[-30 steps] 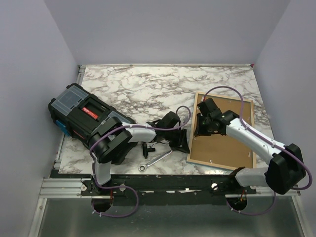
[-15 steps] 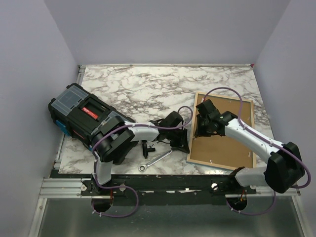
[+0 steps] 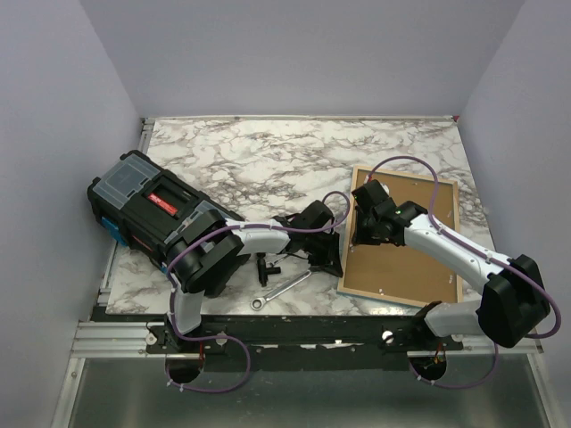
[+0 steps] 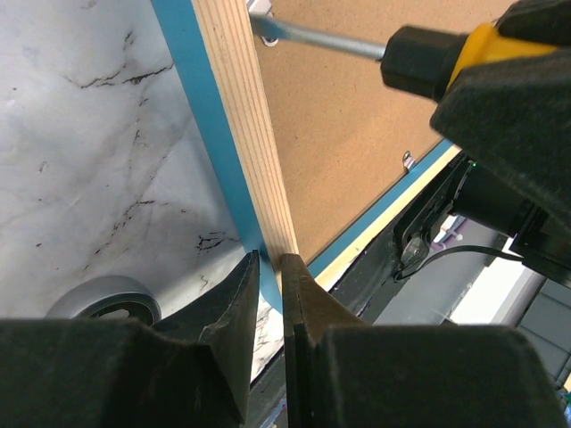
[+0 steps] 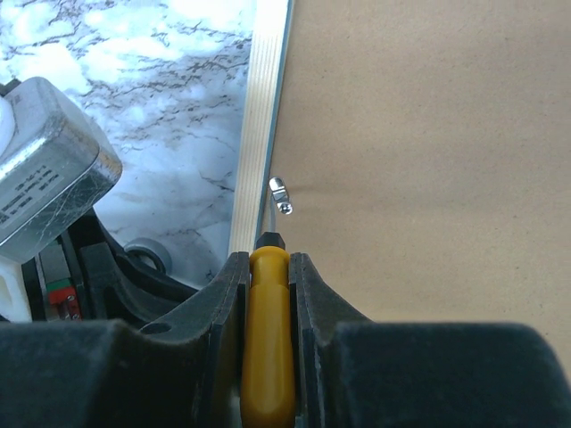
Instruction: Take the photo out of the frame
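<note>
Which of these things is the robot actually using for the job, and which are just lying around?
In use: frame, face down, edge pinched by the left fingers; backing board; metal tab; yellow-handled screwdriver in the right fingers.
Lying about: toolbox; wrench.

The frame (image 3: 406, 236) is lying back-up on the right half of the table (image 3: 294, 160). My left claw (image 4: 270, 264) is pinching its left rim near the front corner. My right claw (image 5: 268, 267) is hanging over the backing board (image 5: 419, 134), just right of that rim. It is clamping a screwdriver (image 5: 268, 357), with a small metal tab (image 5: 280, 194) lying just ahead. The toolbox (image 3: 150, 209) is sitting at the far left. A wrench (image 3: 284, 288) is lying near the front edge, left of the frame.
</note>
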Robot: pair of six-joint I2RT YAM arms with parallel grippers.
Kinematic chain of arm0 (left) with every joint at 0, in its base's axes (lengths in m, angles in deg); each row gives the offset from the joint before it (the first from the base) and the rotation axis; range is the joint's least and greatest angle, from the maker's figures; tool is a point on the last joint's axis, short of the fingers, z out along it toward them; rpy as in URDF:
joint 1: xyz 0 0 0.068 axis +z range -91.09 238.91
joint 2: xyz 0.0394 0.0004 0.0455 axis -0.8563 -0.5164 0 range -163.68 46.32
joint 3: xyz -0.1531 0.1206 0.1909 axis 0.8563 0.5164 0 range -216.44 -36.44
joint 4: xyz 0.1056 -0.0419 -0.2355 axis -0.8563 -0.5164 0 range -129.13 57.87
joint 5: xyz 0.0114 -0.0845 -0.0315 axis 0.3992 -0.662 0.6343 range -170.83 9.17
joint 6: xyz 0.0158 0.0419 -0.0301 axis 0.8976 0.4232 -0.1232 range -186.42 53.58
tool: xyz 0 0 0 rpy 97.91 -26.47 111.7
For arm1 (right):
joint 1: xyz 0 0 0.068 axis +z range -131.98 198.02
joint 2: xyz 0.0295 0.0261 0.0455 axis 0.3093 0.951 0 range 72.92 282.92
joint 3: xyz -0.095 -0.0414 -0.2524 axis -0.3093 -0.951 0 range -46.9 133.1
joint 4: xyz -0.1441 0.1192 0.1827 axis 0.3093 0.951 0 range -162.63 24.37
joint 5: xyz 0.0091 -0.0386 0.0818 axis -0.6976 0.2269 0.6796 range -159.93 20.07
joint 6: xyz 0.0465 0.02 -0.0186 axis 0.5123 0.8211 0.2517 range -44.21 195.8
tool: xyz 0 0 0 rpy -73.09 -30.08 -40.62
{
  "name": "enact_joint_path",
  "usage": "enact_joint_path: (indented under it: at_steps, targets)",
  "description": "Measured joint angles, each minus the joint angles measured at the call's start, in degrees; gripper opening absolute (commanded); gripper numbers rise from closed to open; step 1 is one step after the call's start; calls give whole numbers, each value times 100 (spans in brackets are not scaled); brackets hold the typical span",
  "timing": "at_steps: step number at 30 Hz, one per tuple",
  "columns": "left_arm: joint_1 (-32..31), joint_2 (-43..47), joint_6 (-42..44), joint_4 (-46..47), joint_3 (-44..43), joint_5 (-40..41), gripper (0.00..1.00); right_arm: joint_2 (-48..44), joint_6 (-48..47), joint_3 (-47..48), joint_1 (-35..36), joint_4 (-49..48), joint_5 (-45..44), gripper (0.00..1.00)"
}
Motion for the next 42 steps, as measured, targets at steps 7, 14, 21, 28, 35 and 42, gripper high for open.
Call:
enact_joint_path:
  at_steps: [7, 14, 21, 28, 35, 42]
  targets:
    - [-7, -2, -11, -33, -15, 15, 17, 55, 33, 33, 2, -68, -289, 1]
    - [-4, -2, 90, -72, -15, 61, 39, -2, -9, 118, 0, -35, -363, 0]
    - [-33, 94, 391, -302, -94, 195, 50, -186, 0, 173, 0, 129, -704, 1]
    - [-33, 225, 673, -581, -332, 367, 60, -61, 9, 339, -214, 219, -1097, 1]
    - [-72, 249, 848, -651, -439, 470, 62, 240, -249, 636, -922, 79, -1073, 1]
    - [-162, 175, 940, -719, -643, 553, 62, 1073, -446, 1300, -1456, -365, -588, 0]
